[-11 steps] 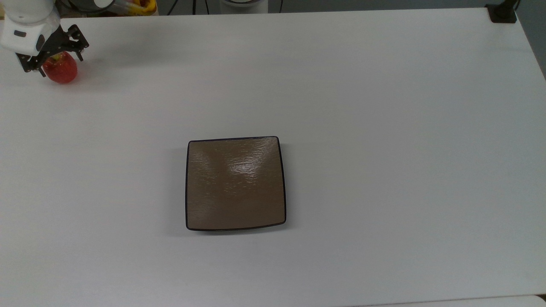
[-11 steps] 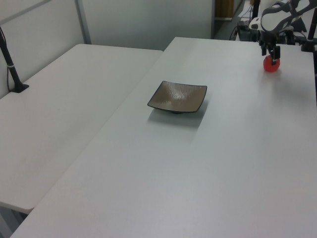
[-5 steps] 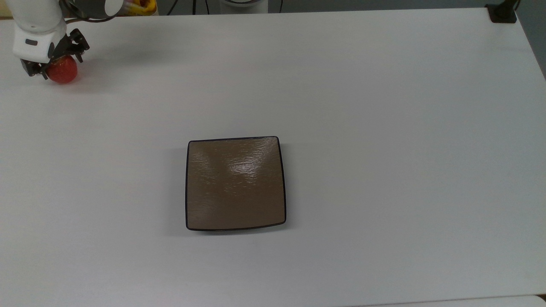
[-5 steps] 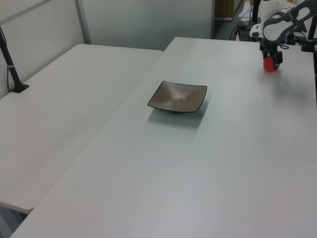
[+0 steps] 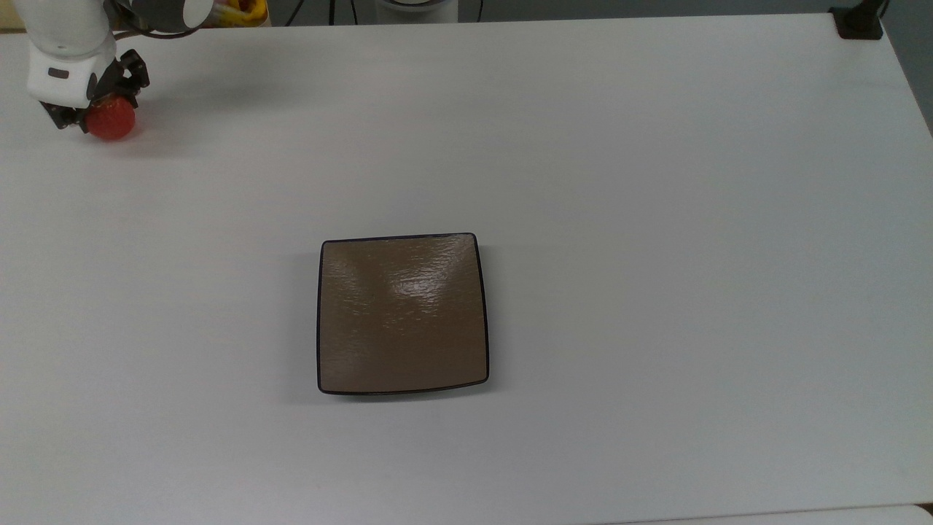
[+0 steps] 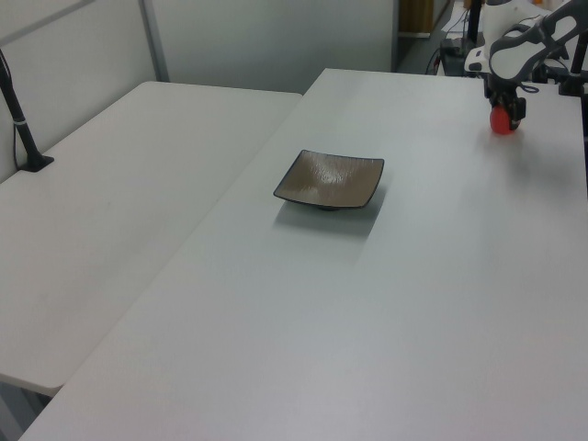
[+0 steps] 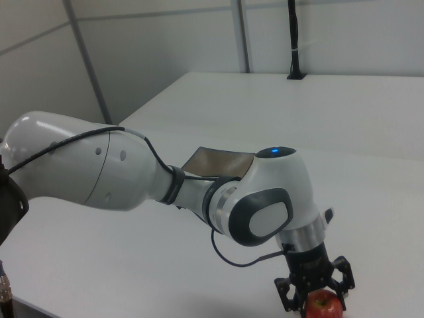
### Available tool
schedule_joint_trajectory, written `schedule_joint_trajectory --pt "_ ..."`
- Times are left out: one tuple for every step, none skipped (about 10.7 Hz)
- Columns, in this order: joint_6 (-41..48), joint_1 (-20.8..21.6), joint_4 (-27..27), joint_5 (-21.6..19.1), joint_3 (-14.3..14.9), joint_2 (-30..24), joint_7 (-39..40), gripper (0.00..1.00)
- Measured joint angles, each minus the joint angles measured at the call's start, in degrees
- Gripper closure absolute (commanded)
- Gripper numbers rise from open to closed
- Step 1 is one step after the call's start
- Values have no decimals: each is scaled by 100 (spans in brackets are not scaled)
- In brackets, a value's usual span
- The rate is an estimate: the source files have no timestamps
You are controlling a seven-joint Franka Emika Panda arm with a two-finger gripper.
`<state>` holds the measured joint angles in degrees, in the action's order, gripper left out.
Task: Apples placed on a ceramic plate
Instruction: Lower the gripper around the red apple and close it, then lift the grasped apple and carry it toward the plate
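While the white table [image 5: 656,182] is lying bare around it, the ceramic plate [image 5: 402,313] is sitting flat near the table's middle in the top view, its glossy brown face catching a patch of light. A second white table [image 6: 119,184] is standing alongside on the left view's left, with a black post [image 6: 20,129] rising from a base near its edge. A black clamp base [image 5: 859,22] is sitting at the top view's far right corner, and something yellow [image 5: 237,11] is showing past the table's far edge near the arm. In the right view the arm's [image 7: 132,179] white links are crossing in front of the plate [image 7: 218,161], hiding most of it.

The apple [image 5: 111,120] is resting on the table at the top view's far left corner, well apart from the plate. The gripper [image 5: 98,102] is standing right over it, and the black fingers [image 7: 290,296] are reaching down on either side of the apple [image 7: 324,306] in the right view, just starting to close around the fruit. In the left view the apple [image 6: 501,120] is showing just under the gripper [image 6: 504,103], low against the tabletop.
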<state>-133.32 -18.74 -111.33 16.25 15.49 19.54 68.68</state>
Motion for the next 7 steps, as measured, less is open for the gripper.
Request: schedule_joint_trajectory --pt "0 -1 -1 0 1 0 0 100" --pt "0 -1 0 0 1 -1 0 100" --pt "0 -1 0 0 1 -1 0 100" --pt "0 -1 0 0 1 -2 0 100" --pt "0 -1 2 0 2 -4 0 100" --pt "0 0 10 0 2 -22 0 100" --pt "36 3 14 0 3 -89 0 100"
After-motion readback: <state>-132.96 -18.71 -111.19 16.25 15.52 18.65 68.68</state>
